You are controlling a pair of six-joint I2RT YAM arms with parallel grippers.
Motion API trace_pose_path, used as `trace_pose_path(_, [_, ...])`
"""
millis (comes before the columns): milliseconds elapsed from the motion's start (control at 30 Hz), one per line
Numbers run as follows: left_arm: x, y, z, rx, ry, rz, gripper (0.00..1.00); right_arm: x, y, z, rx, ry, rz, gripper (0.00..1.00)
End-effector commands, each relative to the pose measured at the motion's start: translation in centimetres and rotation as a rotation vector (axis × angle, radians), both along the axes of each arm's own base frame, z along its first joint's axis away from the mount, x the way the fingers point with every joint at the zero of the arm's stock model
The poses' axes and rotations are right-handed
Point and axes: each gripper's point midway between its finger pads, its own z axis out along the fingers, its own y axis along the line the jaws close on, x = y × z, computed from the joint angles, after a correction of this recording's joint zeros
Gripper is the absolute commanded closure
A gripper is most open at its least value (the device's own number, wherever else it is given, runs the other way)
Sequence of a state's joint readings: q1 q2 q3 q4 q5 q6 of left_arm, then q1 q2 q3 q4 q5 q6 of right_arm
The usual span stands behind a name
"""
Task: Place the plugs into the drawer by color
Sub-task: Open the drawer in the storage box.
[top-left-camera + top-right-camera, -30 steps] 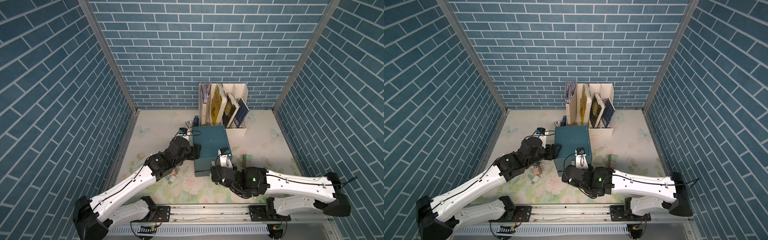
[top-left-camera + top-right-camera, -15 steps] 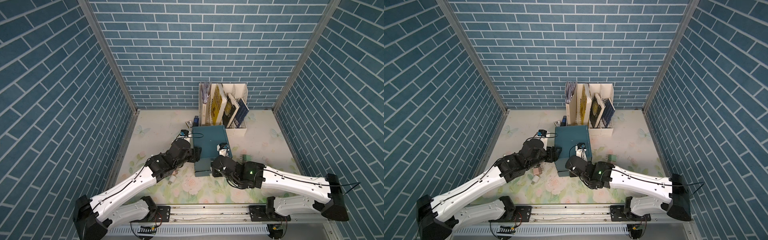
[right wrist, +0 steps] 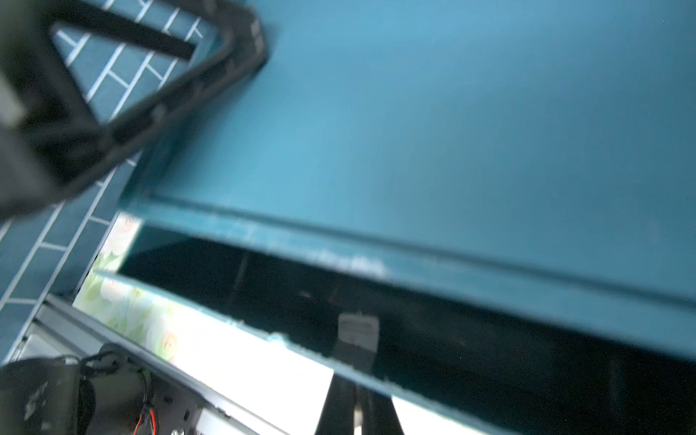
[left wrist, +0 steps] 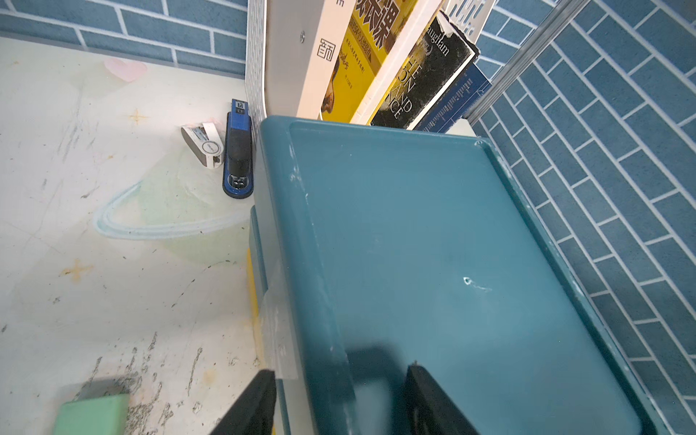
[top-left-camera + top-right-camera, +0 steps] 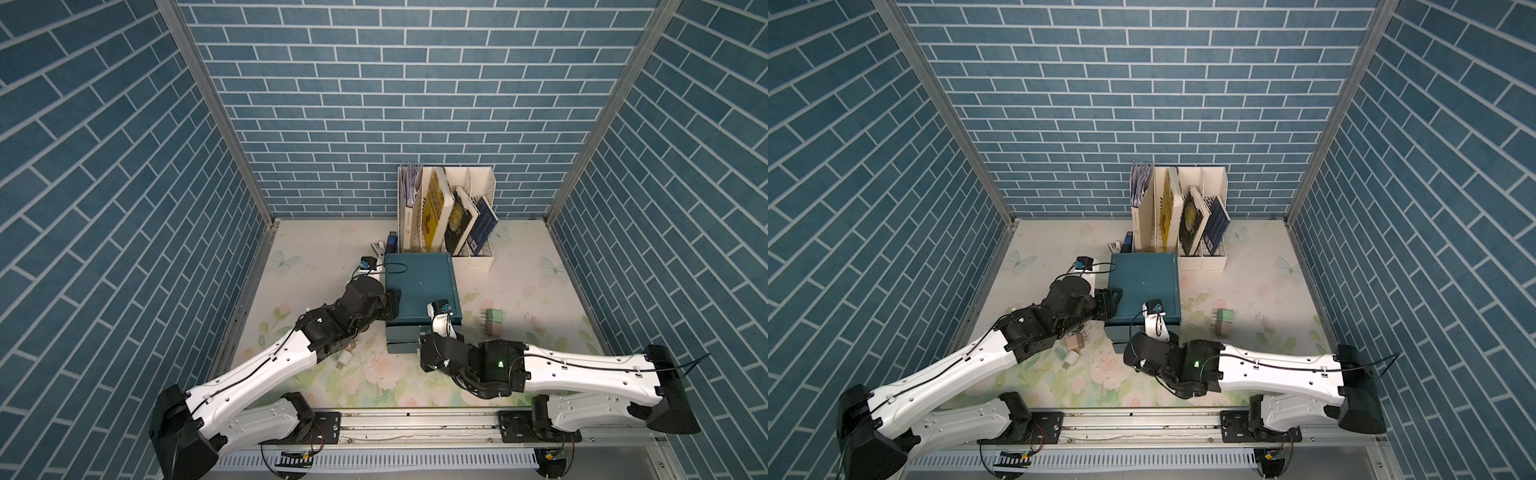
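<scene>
Teal drawer (image 3: 489, 369) sits ajar at the closed right gripper (image 3: 356, 380).

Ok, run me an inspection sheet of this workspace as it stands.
Surface: floral mat, scuffed.
Job's things: teal drawer box; green plug and pinkish plug to its right, pink plug and white plug to its left.
Clutter: blue stapler, white stapler, book rack behind the box.
Grippers: left gripper, jaws apart astride the box's edge; right gripper shut, apparently on a drawer's white tab handle.
Cables: black cable along the right forearm.
Surroundings: blue brick-pattern walls; metal rail in front.
</scene>
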State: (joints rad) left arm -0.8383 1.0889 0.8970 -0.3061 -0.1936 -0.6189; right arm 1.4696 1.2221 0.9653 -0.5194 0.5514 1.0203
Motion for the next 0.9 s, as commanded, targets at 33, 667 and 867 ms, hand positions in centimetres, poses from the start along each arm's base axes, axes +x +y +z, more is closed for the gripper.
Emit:
trace_pose_path(33, [-0.3, 0.9, -3.3, 0.094, 0.062, 0.023, 0.44, -1.6, -1.5, -1.2, -0.027, 0.006, 0.005, 1.00])
trace_pose_path(667, [-0.1, 1.1, -4.1, 0.092, 0.077, 0.055, 0.46, -4.8, -2.5, -0.9, -0.024, -0.042, 0.045, 1.00])
trace_pose_path(867, [-0.2, 1.1, -3.3, 0.072, 0.067, 0.051, 0.40, -5.2, -2.0, 0.5, -0.058, -0.074, 0.072, 0.67])
